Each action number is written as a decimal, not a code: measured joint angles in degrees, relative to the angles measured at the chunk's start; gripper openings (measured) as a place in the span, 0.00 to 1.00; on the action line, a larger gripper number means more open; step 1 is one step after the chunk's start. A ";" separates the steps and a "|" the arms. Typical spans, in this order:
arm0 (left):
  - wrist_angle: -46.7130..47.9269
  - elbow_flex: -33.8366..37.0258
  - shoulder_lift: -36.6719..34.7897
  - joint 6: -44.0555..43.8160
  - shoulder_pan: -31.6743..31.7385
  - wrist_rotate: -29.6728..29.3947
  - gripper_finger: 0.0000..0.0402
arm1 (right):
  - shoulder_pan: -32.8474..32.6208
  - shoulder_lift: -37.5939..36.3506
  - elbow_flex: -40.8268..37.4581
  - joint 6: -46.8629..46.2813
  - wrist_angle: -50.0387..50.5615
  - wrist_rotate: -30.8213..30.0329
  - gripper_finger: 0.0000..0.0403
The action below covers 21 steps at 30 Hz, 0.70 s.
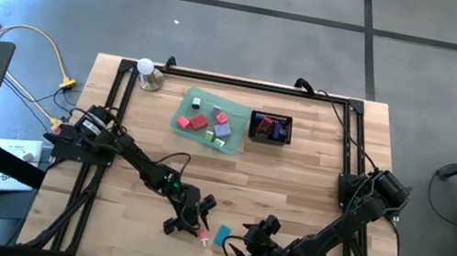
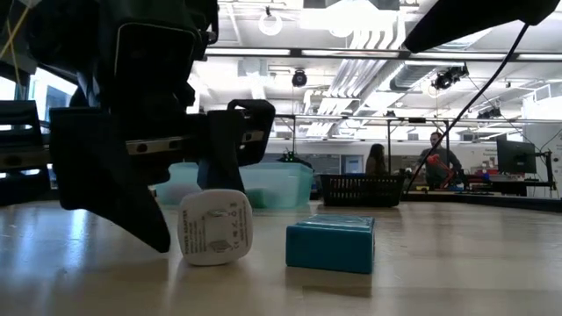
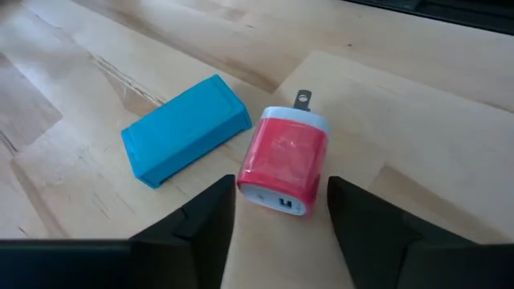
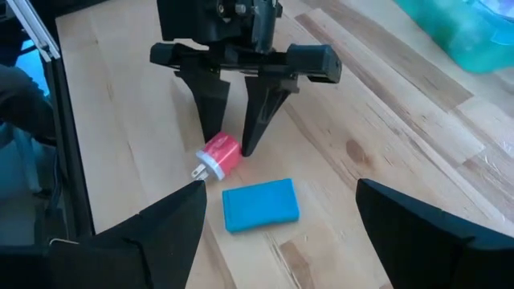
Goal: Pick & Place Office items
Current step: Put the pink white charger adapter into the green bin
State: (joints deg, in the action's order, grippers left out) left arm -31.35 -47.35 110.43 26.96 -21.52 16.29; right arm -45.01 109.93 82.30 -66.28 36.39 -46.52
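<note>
Left gripper [image 3: 277, 213] jaws straddle the red-and-white plastic charger plug [image 3: 283, 170], spread, beside a teal rectangular block [image 3: 185, 128]; right gripper [image 4: 277, 233] jaws spread wide nearby.

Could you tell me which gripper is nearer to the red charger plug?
The left gripper: its fingers straddle the red charger plug. The right gripper waits beyond the blue block.

A red plug [image 4: 218, 155] lies mid-frame between the left gripper [image 4: 233, 140]'s parted fingers. A blue block [image 4: 260, 205] lies just beside it.
</note>
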 joint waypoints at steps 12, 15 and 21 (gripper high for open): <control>0.16 0.00 0.00 -2.84 0.04 -0.04 0.21 | 0.00 0.20 0.00 -0.11 -2.24 0.22 0.77; 0.17 0.00 0.00 -3.73 0.04 -0.03 0.16 | 0.00 0.22 0.00 -0.11 -2.44 0.22 0.77; 0.13 0.00 0.00 -4.40 0.24 -0.90 0.01 | 0.00 0.22 0.00 -0.13 -2.77 0.26 0.77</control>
State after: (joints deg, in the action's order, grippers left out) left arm -31.22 -47.35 110.43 22.56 -21.28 15.39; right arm -45.01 110.15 82.30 -66.41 33.62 -46.26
